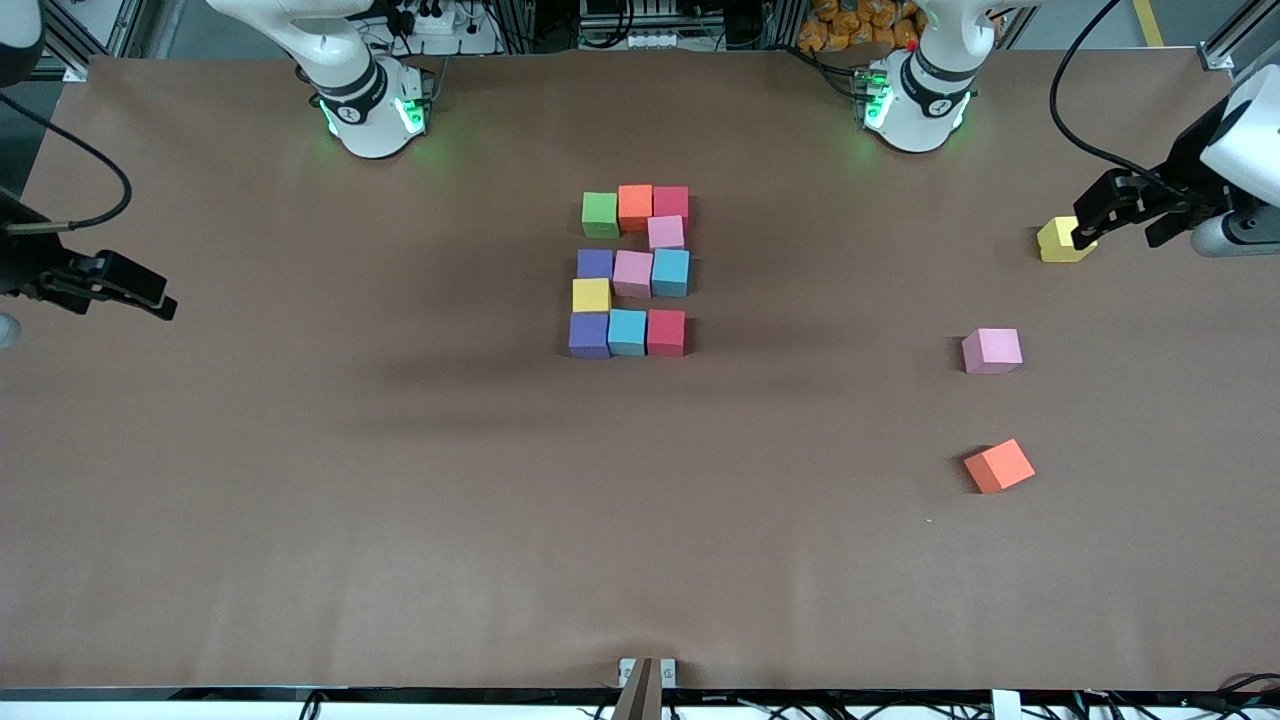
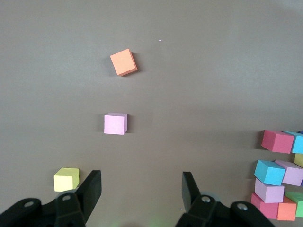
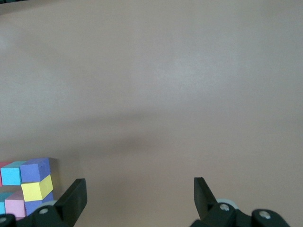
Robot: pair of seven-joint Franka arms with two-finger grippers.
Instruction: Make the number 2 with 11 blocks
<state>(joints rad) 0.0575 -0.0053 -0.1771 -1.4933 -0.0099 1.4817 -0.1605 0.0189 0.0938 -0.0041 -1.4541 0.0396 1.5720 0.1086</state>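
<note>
Eleven blocks [image 1: 631, 271] already read as a 2 (three spares lie apart); my left end effector [image 2: 142, 189] and right end effector [image 3: 138, 197] hang wide, empty.

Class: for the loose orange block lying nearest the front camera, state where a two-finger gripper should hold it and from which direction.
Grip the orange block from straight above, fingers on two opposite side faces. It lies turned on the table, so rotate the wrist to match.

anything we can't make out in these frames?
- Loose yellow block, front view: partly covered by the left gripper.
- Block figure, left wrist view: cut by the frame edge.
- Block figure, right wrist view: only a corner shows, beside the right gripper.
</note>
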